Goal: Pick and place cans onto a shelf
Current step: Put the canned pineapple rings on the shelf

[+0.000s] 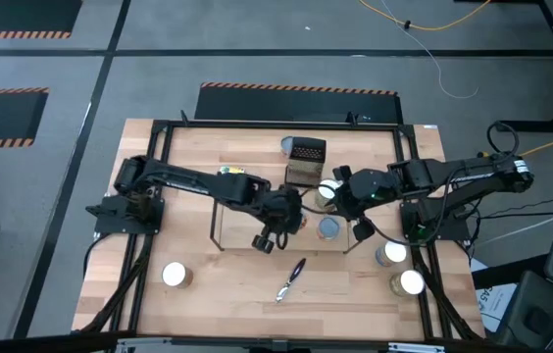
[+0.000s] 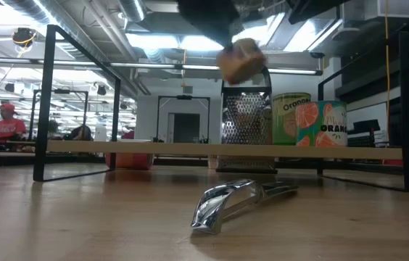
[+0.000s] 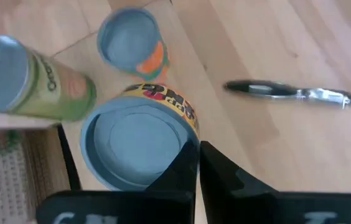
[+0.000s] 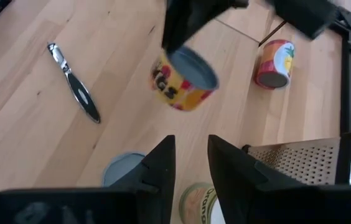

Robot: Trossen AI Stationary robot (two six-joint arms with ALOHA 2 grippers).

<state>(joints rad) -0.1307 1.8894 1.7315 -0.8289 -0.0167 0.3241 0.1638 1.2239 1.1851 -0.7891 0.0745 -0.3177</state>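
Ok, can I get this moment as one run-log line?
left gripper: shut on rim of yellow-labelled can, can lifted, tilted | right gripper: open, empty, above shelf | placement: not yet done

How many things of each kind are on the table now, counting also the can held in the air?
Cans: 8
Perforated box: 1
Metal tool: 1
Shelf: 1
Total: 11

Both my arms meet over the shelf at mid-frame.

My left gripper (image 1: 275,233) sits at centre over the shelf (image 1: 220,211), my right gripper (image 1: 340,194) just right of it by the brown box (image 1: 305,160). One can (image 1: 175,275) stands lower left, two cans (image 1: 401,270) lower right, a metal tool (image 1: 291,278) at lower centre.
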